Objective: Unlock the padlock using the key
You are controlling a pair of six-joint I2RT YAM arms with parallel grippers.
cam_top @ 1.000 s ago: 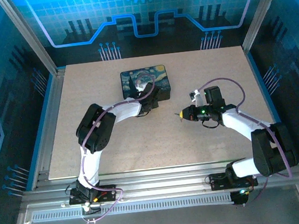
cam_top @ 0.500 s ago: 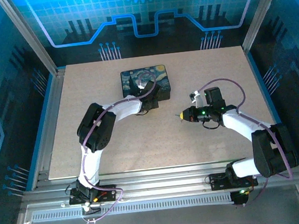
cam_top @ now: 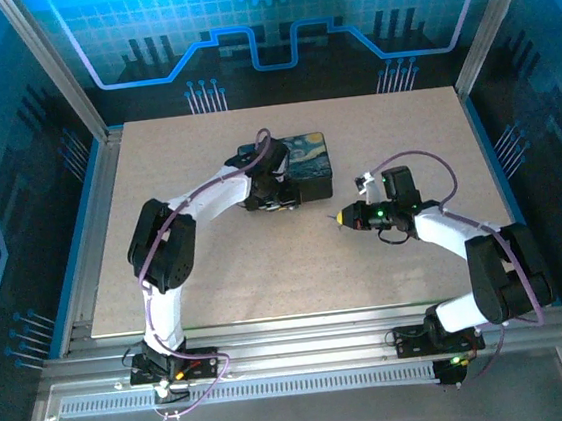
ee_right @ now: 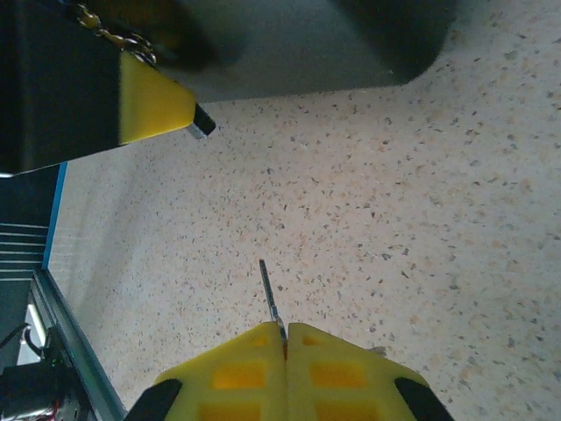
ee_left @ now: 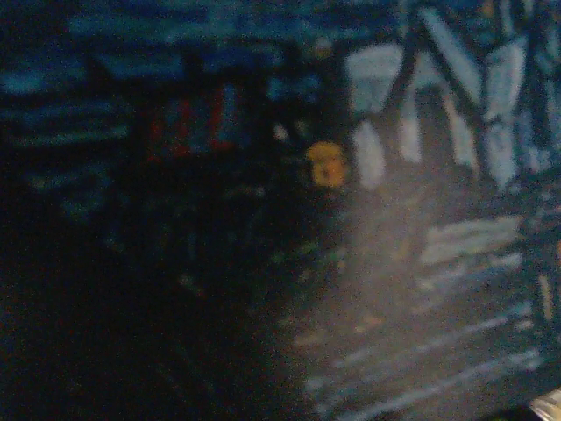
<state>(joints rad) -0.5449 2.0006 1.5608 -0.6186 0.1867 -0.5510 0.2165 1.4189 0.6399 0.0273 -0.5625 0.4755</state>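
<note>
While right tool [ee_right: 285, 338] pinches key [ee_right: 268, 294], left tool [cam_top: 277, 189] at painted box [cam_top: 311, 157]

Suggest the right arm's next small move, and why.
Probably ease the right gripper forward, key tip first, toward the left gripper at the painted box. The right gripper is shut on the key, whose blade points ahead over bare table, short of the box. A small metal piece pokes from the left's yellow fingertip; it's too small to identify.

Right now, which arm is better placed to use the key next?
Right. Its hand is shut on the key, whose tip points toward the left hand at the box.
</note>
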